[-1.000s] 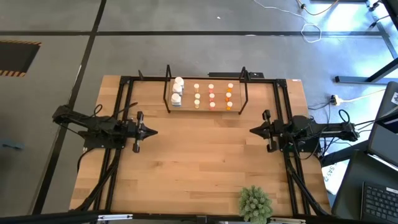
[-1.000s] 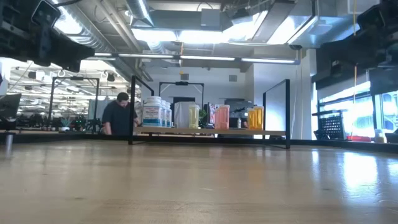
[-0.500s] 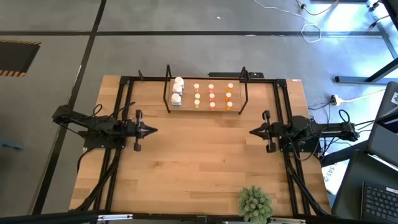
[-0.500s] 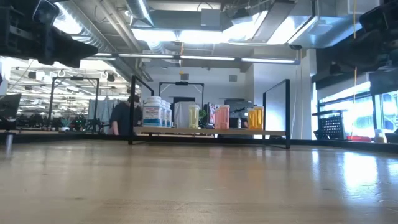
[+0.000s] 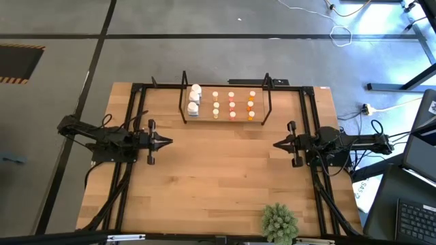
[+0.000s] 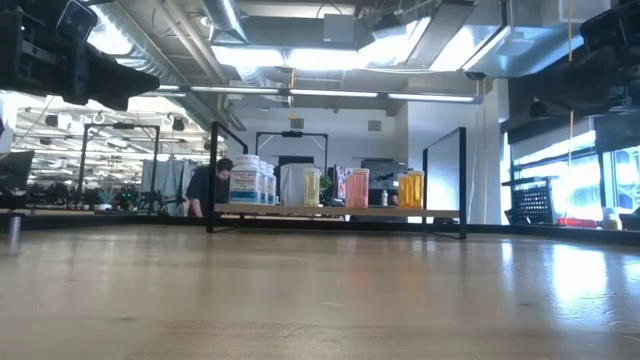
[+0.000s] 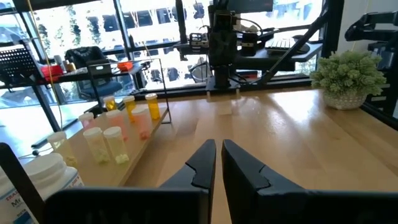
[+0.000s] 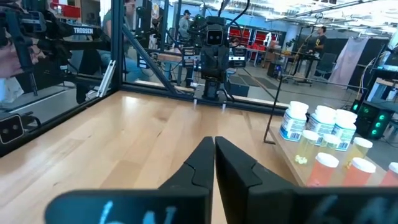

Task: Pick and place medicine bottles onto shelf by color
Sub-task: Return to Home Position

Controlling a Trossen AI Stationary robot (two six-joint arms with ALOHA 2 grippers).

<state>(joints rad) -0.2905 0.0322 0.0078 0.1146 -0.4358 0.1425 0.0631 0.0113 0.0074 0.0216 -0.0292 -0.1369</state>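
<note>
Cylindrical bottles (image 5: 231, 105) rowed on black-framed shelf (image 5: 206, 109); left gripper (image 5: 168, 142), right gripper (image 5: 276, 143) clenched, empty.

Table (image 5: 225, 184) is pale wood planks, smooth, with a soft sheen that catches the ceiling lights in the low view. Shelf (image 5: 241, 102) has thin matt black metal end frames and a pale flat base. The white bottles (image 7: 43, 171) look like opaque plastic with printed labels. The small bottles (image 7: 114, 142) are see-through plastic, slightly glossy. Left gripper (image 7: 219, 144) and right gripper (image 8: 214, 142) are matt black, plastic-looking. Plant (image 7: 348, 68) is fuzzy green in a rough whitish pot (image 7: 341, 99). Floor (image 5: 204, 54) is smooth grey.
</note>
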